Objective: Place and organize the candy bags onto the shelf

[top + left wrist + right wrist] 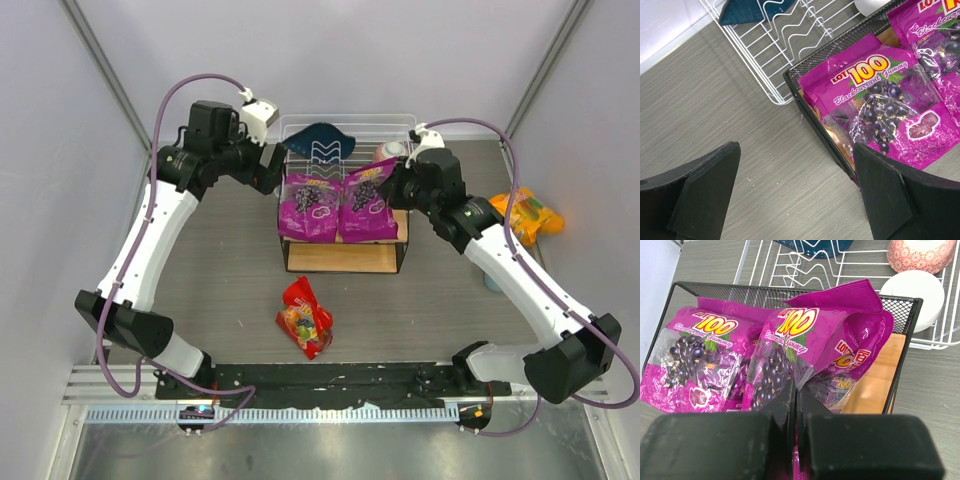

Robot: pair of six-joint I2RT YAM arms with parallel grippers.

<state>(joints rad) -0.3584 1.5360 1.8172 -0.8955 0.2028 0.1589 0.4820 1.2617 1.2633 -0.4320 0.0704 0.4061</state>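
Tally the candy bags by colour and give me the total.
Purple candy bags, on the shelf: 2
Red candy bag, on the table: 1
Orange-yellow candy bag, on the table: 1
Total: 4

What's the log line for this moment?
left gripper: open, empty, beside shelf | right gripper: shut on right purple bag | left purple bag: on shelf | red bag, orange bag: on table
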